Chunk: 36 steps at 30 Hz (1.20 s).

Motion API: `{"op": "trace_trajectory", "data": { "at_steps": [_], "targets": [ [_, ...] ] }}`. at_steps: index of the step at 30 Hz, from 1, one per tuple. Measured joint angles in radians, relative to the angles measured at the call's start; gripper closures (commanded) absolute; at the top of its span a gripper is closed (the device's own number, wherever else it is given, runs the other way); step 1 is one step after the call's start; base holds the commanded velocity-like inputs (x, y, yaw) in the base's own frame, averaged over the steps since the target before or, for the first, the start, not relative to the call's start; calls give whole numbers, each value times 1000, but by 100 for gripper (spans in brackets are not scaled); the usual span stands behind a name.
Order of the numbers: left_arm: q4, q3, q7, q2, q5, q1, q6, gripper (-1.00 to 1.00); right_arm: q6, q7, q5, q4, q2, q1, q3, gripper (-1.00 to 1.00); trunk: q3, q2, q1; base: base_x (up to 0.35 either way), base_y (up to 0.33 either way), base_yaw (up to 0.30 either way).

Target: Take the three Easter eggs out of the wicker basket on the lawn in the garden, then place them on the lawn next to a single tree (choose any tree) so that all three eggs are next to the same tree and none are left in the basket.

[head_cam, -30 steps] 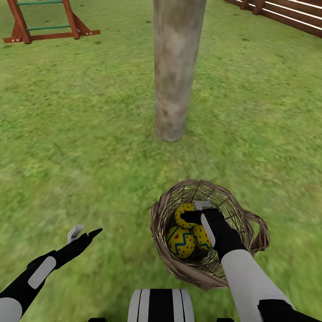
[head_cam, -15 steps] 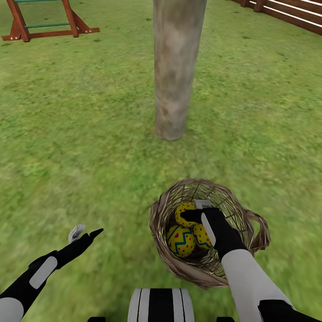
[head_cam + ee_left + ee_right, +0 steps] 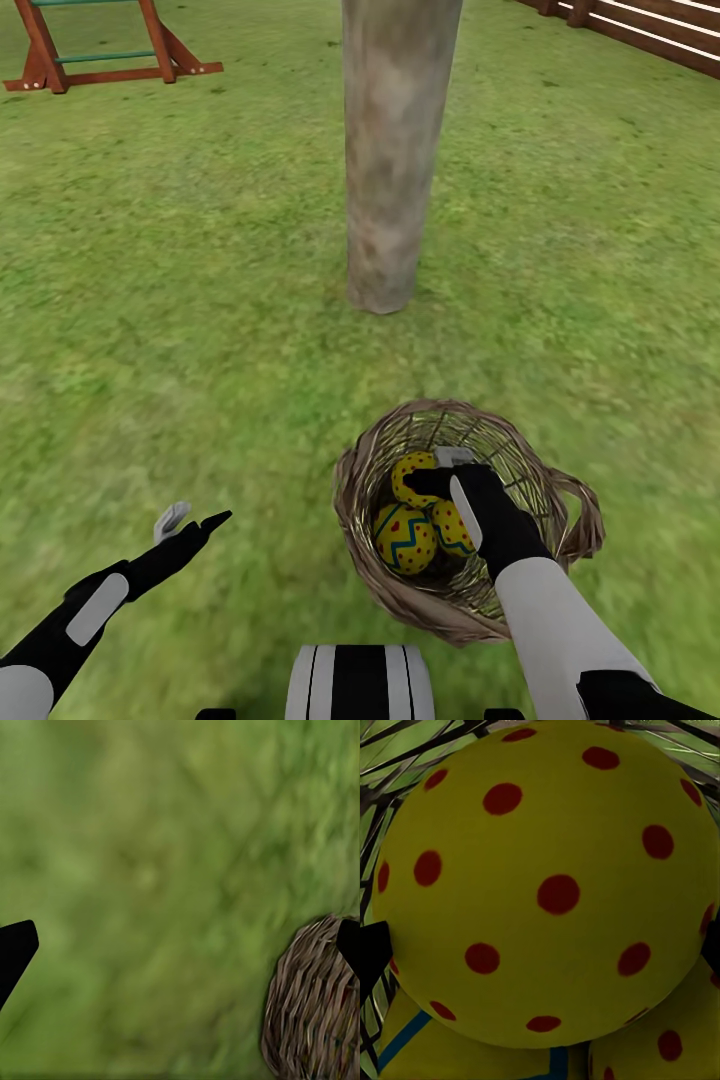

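Right gripper (image 3: 437, 470) sat inside the basket (image 3: 400, 600) near the tree (image 3: 395, 160), jaws bracketing the top egg (image 3: 412, 468); contact could not be confirmed. Left gripper (image 3: 190, 520) hovered spread over lawn (image 3: 200, 300). Risk: smooth egg slipping on lift. Count: three eggs, one basket.

One basket (image 3: 455, 600) holds three eggs (image 3: 404, 540), though the third is partly hidden behind an arm. One tree trunk (image 3: 392, 150), one wooden frame (image 3: 100, 50), one fence (image 3: 640, 30), two grippers (image 3: 190, 520).
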Motion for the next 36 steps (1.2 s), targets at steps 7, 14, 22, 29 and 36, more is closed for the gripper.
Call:
{"op": "trace_trajectory", "data": {
  "at_steps": [7, 14, 22, 29, 36],
  "targets": [
    [0, 0, 0, 0, 0, 0, 0, -100, 0, 0, 0, 0, 0, 0, 0, 100, 0, 0, 0, 0, 0, 0],
    [0, -2, 0, 0, 0, 0, 0, -100, -1, -4, 34, 24, -1, 1, -2, 100, 19, 42, -23, 0, 0, 0],
    [-1, -2, 0, 0, 0, 0, 0, -100, -1, -4, 34, 24, -1, 0, -2, 100, 34, 77, -42, 0, 0, 0],
    [-2, -2, 0, -1, 0, 0, 0, -100, -1, -4, 32, 25, -1, 1, -2, 100, 56, 126, -69, 0, 0, 0],
    [-2, -8, 0, -2, 0, 0, 0, -100, 0, -4, 31, 25, 0, 1, -2, 100, 85, 175, -95, 0, 0, 0]
  ]
}}
